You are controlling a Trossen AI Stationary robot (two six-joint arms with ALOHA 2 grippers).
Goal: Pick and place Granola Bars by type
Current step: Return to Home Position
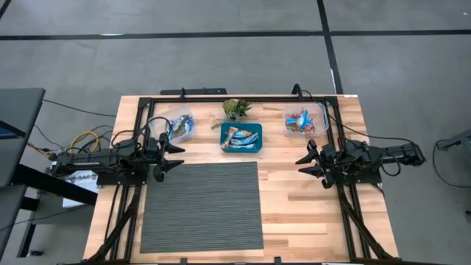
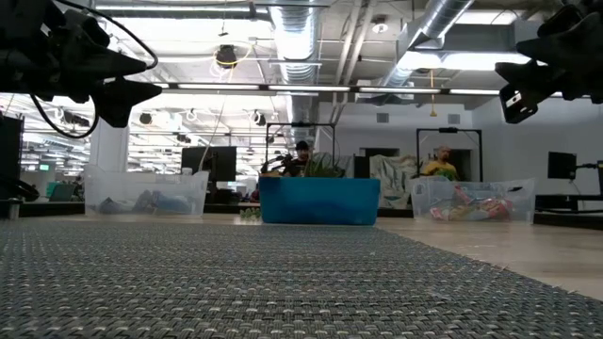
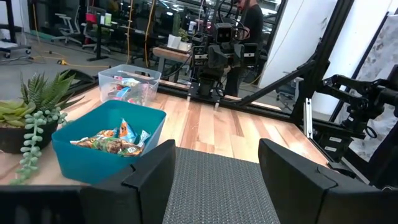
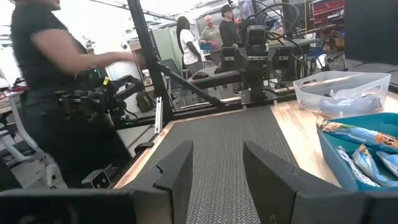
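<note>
- The left fingers (image 3: 152,180) are hovering above the bench (image 1: 309,213) at the left edge of the grey mat (image 1: 202,210). They are partly open and gripping nothing.
- A white box (image 1: 82,177) is lying below that arm, but its print is too small to read.
- Just beyond those fingers, the left transparent bin (image 1: 171,118) is holding blue Granola Bars (image 1: 184,127), which are lying apart from the fingertips.
- In the middle of the far side, the blue tray (image 1: 241,150) is carrying several more bars (image 1: 241,137) in mixed wrappers. Their lettering is too small to make out in any view.
- A small green plant (image 1: 237,109) is standing just behind the tray.
- The right transparent bin (image 1: 321,110) is holding red-orange bars (image 1: 300,120) near the bench's far right corner.
- The right fingers (image 4: 177,171) are hovering off the mat's right edge, partly open with nothing between them, apart from that bin and its bars.
- People are standing in the room beyond the bench.
</note>
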